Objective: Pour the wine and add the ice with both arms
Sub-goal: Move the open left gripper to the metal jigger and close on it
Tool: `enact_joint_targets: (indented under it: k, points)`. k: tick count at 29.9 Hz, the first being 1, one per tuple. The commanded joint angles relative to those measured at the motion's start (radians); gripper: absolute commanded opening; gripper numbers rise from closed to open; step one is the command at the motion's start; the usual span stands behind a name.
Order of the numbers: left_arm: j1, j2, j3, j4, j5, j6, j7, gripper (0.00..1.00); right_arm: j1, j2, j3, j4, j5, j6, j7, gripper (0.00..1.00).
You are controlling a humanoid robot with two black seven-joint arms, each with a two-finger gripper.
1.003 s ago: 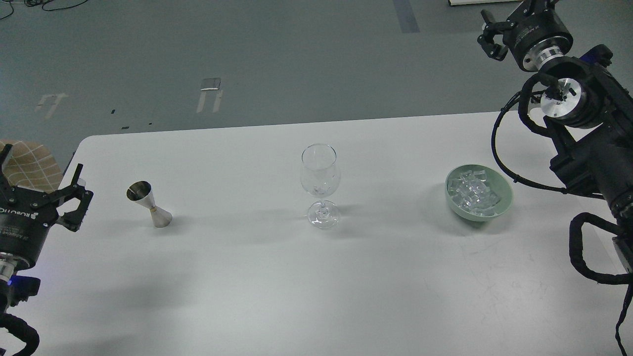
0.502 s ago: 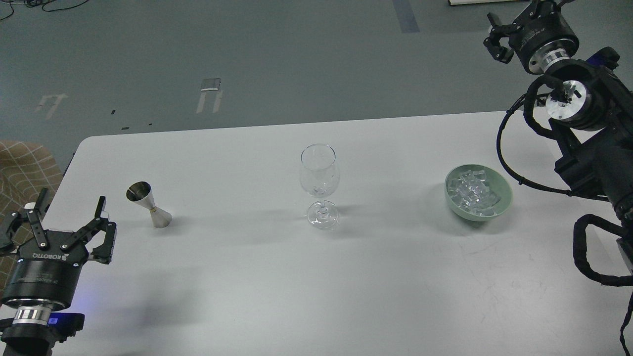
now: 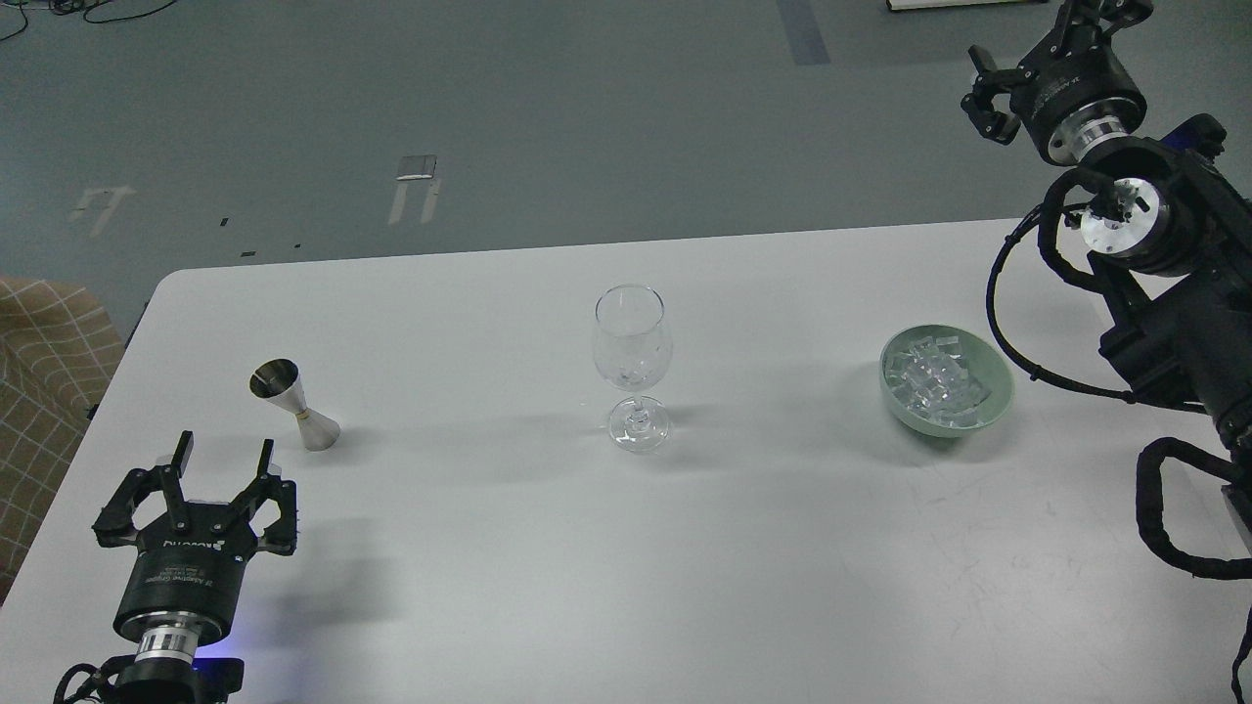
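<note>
A steel jigger point(image 3: 293, 404) stands at the table's left; no wine shows in its dark mouth. The clear stemmed glass point(image 3: 632, 367) stands upright mid-table and looks empty. At the right, the ice point(image 3: 934, 379) lies heaped in a pale green bowl point(image 3: 996, 391). My left gripper point(image 3: 223, 450) is open and holds nothing, near the front left edge, just below and left of the jigger, apart from it. High at the top right, beyond the table's far edge, my right gripper point(image 3: 1042, 34) looks open and holds nothing; one finger is cut by the frame edge.
The white table point(image 3: 548, 577) ends with a rounded corner at the far left. A checked cushion point(image 3: 39, 391) sits beside the left edge. My right arm's links and looped cables point(image 3: 1164, 323) hang over the table's right end, close to the bowl.
My left gripper has swung from the left table edge rightward and toward the front, now over the table. The right gripper has drifted slightly down and right. Glass, jigger and bowl are unmoved.
</note>
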Motion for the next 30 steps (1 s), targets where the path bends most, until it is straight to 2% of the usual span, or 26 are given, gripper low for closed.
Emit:
enact_joint_targets:
  k: [1, 4, 7, 10, 11, 12, 14, 17, 22, 23, 25, 30]
  points:
    - [-0.004, 0.006, 0.0, -0.003, 0.033, 0.016, 0.0, 0.78, -0.007, 0.0, 0.003, 0.001, 0.0, -0.003, 0.001, 1.0]
    - [-0.018, -0.003, -0.014, -0.006, 0.131, 0.016, -0.012, 0.78, -0.007, 0.0, 0.003, 0.001, 0.0, -0.003, 0.002, 1.0]
    - [-0.029, -0.007, -0.02, -0.012, 0.144, 0.025, 0.012, 0.77, -0.007, 0.0, 0.005, 0.001, 0.001, -0.003, 0.002, 1.0]
    - [-0.029, -0.008, -0.022, -0.015, 0.104, 0.033, 0.08, 0.77, -0.007, 0.0, 0.006, 0.001, 0.0, -0.003, 0.002, 1.0]
    - [-0.03, -0.011, -0.022, -0.017, 0.071, 0.049, 0.132, 0.77, -0.007, 0.0, 0.006, 0.001, 0.0, -0.003, 0.002, 1.0]
    - [-0.03, -0.014, -0.022, -0.017, 0.057, 0.066, 0.159, 0.77, -0.007, 0.0, 0.006, 0.001, 0.0, -0.003, 0.002, 1.0]
    - [-0.047, -0.028, -0.025, -0.03, 0.03, 0.15, 0.222, 0.77, -0.008, -0.001, 0.005, 0.001, 0.0, -0.003, 0.0, 1.0]
    - [-0.058, -0.03, -0.034, -0.037, 0.029, 0.201, 0.239, 0.77, -0.011, -0.001, 0.006, 0.001, 0.0, -0.003, 0.0, 1.0]
    - [-0.127, -0.039, -0.049, -0.037, 0.014, 0.333, 0.298, 0.78, -0.016, -0.001, 0.005, 0.001, 0.0, -0.003, 0.0, 1.0]
    - [-0.127, -0.039, -0.049, -0.037, 0.013, 0.333, 0.298, 0.78, -0.016, -0.001, 0.005, 0.001, 0.0, -0.003, 0.0, 1.0]
    - [-0.158, -0.048, -0.052, -0.037, 0.004, 0.381, 0.333, 0.78, -0.019, -0.001, 0.005, 0.001, 0.0, -0.003, 0.0, 1.0]
    - [-0.188, -0.069, -0.092, -0.014, -0.009, 0.401, 0.35, 0.78, -0.022, -0.001, 0.005, 0.001, 0.0, -0.003, 0.0, 1.0]
